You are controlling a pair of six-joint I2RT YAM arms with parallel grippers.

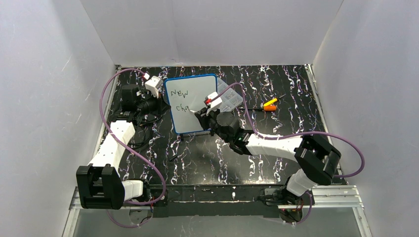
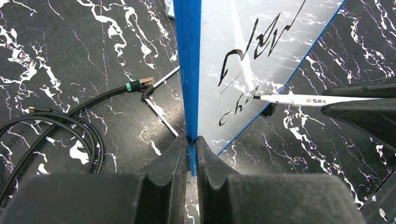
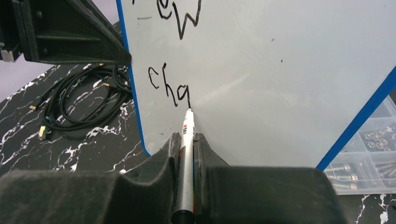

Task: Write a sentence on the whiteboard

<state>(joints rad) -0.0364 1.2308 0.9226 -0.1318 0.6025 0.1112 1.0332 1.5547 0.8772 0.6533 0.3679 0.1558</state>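
Observation:
The whiteboard (image 1: pixel 195 101) with its blue frame stands tilted at the table's back middle. Black writing (image 1: pixel 179 100) on it reads "New" and, below, "cha"; it also shows in the right wrist view (image 3: pixel 169 84). My left gripper (image 2: pixel 191 140) is shut on the whiteboard's blue left edge (image 2: pixel 187 70). My right gripper (image 3: pixel 186 137) is shut on a white marker (image 3: pixel 187 135), its tip touching the board just below the "a". The marker also shows in the left wrist view (image 2: pixel 303 99).
A clear plastic compartment box (image 1: pixel 230 98) with screws lies behind the board's right side. An orange and yellow object (image 1: pixel 270 104) lies right of it. Black cables (image 3: pixel 79 105) coil on the table left of the board.

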